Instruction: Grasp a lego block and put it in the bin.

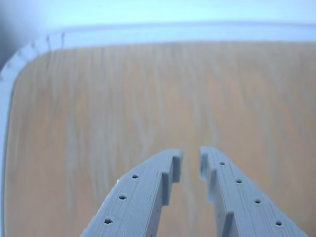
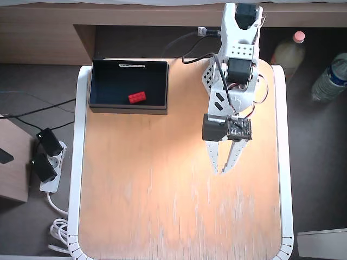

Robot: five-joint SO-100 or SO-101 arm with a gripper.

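In the overhead view the red lego block (image 2: 136, 97) lies inside the black bin (image 2: 129, 110), which stands at the table's far left corner. My gripper (image 2: 220, 170) hangs over the bare wood right of the table's middle, well away from the bin. Its jaws are almost together with nothing between them. In the wrist view the grey fingertips (image 1: 173, 163) of the gripper (image 1: 191, 160) point at empty wood, with only a narrow gap between them. The block and the bin are out of the wrist view.
The wooden table (image 2: 162, 206) has a white rim with rounded corners. My arm's base (image 2: 238, 32) is at the far edge. Two bottles (image 2: 329, 78) stand off the table at the right. A power strip with cables (image 2: 46, 162) lies on the floor at the left.
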